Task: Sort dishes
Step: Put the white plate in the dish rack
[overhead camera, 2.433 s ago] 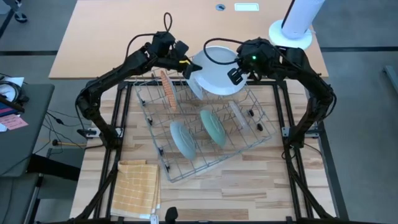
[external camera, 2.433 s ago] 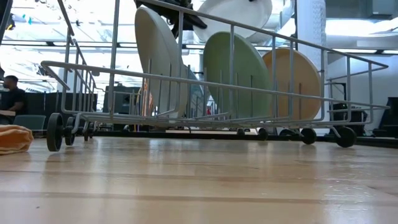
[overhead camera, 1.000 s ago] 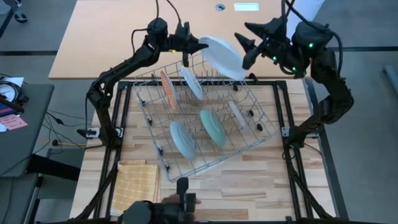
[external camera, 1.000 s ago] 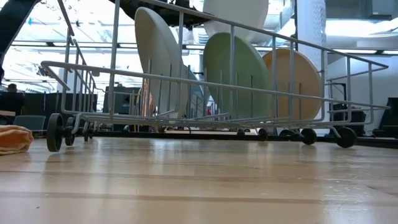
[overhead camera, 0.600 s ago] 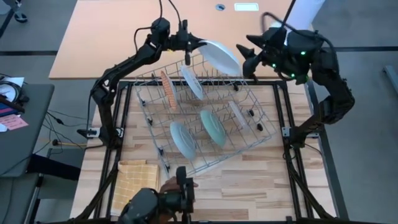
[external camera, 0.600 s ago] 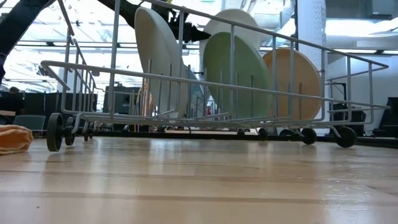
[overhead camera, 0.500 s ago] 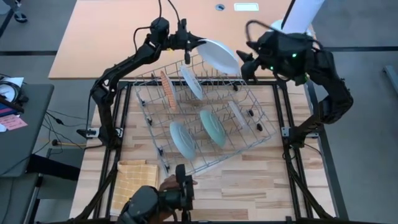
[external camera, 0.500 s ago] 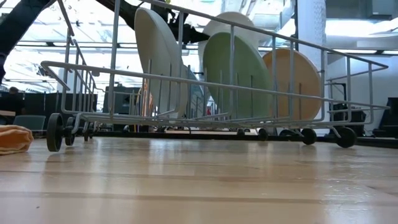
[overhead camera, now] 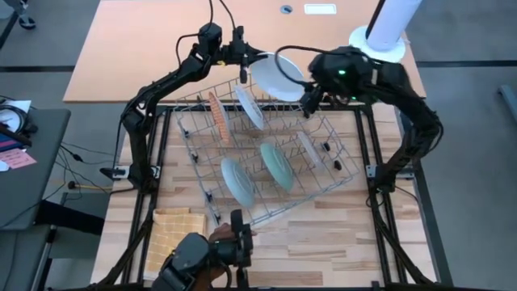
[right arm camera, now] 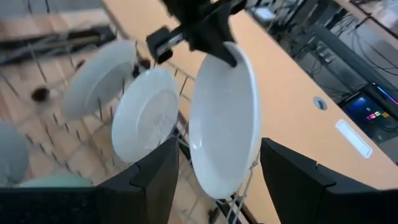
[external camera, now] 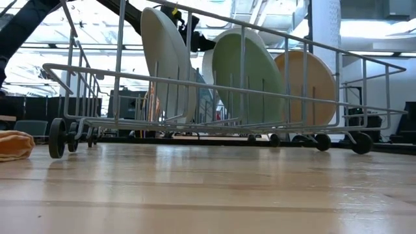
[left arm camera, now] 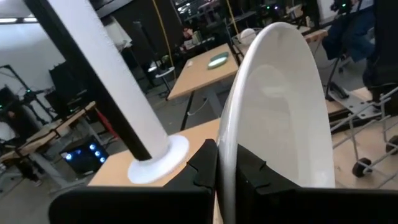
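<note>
Left gripper (left arm camera: 227, 171) pinches smooth round white plate (overhead camera: 277, 77) (glossy) edge-on.

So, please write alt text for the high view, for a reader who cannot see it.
Left gripper holds a round white plate by its rim above the far edge of the grey wire rack, where five plates stand; the right gripper hovers open beside it.

Four cams: overhead, table-level, two wrist.
High looks straight down on the rack (overhead camera: 266, 162); low looks level through it, close up. Both wrist cams sit close on the same white plate (left arm camera: 273, 118), from opposite sides.
</note>
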Tool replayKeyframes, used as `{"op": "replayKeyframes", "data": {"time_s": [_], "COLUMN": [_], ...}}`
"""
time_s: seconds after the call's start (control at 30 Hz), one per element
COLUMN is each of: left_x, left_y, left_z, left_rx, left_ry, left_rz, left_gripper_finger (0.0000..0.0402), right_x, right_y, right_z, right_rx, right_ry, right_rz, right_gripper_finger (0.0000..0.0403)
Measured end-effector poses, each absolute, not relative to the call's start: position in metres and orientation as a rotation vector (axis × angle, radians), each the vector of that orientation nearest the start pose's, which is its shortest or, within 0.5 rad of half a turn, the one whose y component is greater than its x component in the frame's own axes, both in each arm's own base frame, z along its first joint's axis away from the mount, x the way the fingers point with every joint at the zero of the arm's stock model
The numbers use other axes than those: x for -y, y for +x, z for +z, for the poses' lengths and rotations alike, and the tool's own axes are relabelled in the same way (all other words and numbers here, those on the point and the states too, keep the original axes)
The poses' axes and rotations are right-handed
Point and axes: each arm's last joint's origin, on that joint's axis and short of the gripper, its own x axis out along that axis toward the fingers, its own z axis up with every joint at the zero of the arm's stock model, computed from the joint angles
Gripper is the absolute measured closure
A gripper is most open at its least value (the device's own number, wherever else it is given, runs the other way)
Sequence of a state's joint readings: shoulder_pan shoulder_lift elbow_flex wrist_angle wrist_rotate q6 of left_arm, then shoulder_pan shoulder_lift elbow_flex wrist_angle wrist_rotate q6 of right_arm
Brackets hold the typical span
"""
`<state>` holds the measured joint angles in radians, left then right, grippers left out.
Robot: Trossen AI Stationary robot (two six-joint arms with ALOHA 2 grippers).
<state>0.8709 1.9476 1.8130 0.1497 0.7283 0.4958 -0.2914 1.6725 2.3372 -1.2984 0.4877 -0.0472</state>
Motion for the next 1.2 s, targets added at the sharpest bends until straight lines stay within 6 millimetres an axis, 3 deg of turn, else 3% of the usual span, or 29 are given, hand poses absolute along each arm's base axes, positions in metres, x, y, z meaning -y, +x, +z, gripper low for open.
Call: {"op": "replayKeyframes", "data": {"time_s": [0.43,0.6,0.77,1.03,1.2], "left_x": [-0.322,-0.320,-0.320,-0.318,-0.312], "left_y": [0.325,0.327,0.327,0.332,0.338], "left_z": [0.377,0.376,0.376,0.375,0.377], "left_rx": [-0.008,-0.012,-0.018,-0.046,-0.045], "left_ry": [0.530,0.536,0.534,0.518,0.558], "left_rz": [0.072,0.070,0.076,0.171,0.210], "left_gripper_finger": [0.0399,0.0400,0.0401,0.0389,0.0358], "right_x": [0.169,0.181,0.182,0.185,0.181], "right_y": [0.290,0.294,0.299,0.303,0.303], "right_z": [0.470,0.460,0.455,0.454,0.454], "right_rx": [-0.805,-0.846,-0.865,-0.860,-0.858], "right_ry": [-0.039,-0.029,-0.028,-0.047,-0.041], "right_rz": [-0.755,-0.769,-0.759,-0.826,-0.904], "right_gripper_finger": [0.0180,0.0190,0.0242,0.0383,0.0393]}}
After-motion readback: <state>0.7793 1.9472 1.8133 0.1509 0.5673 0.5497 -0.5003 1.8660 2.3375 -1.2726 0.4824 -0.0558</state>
